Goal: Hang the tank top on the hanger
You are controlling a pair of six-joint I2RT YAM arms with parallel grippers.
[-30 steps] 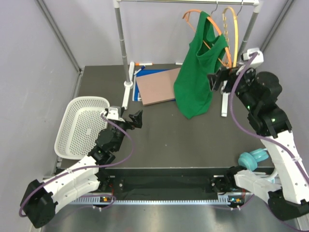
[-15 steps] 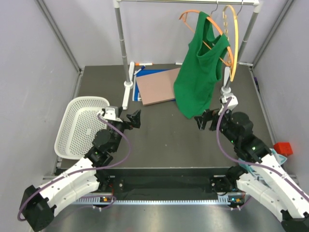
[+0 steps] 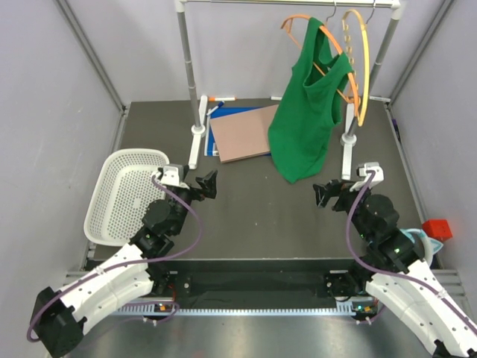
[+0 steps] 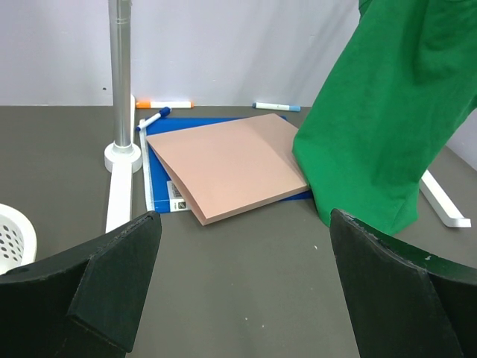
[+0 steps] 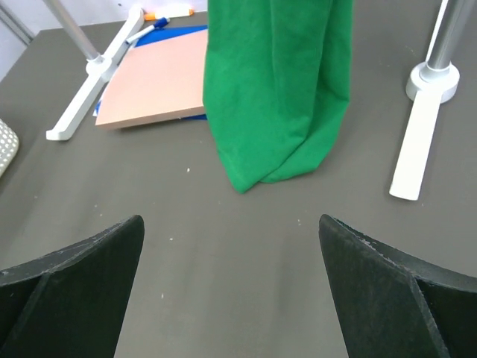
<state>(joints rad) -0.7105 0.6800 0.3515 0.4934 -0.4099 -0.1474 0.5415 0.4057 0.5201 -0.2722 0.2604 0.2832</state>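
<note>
The bright green tank top (image 3: pixel 305 119) hangs from the orange hanger (image 3: pixel 326 37) on the rack's rail, one strap over the hanger's arm, its hem near the table. It also shows at the left wrist view's right side, tank top (image 4: pixel 395 112), and at the top of the right wrist view, tank top (image 5: pixel 279 89). My left gripper (image 3: pixel 204 185) is open, well above the table left of centre, left gripper (image 4: pixel 242 246) holding nothing. My right gripper (image 3: pixel 326 195) is open just in front of the hem, right gripper (image 5: pixel 231 239) likewise holding nothing.
A yellower hanger (image 3: pixel 362 67) hangs right of the orange one. A pink board (image 3: pixel 244 132) lies on a blue folder beside markers (image 4: pixel 164 104). The rack's posts (image 3: pixel 190 67) and white feet (image 5: pixel 417 149) stand at the back. A white basket (image 3: pixel 123 194) sits left, a red block (image 3: pixel 437 228) right.
My right arm has dropped from the hanging tank top by the rack to well above the table in front of it, gripper open throughout. The left arm has barely shifted.
</note>
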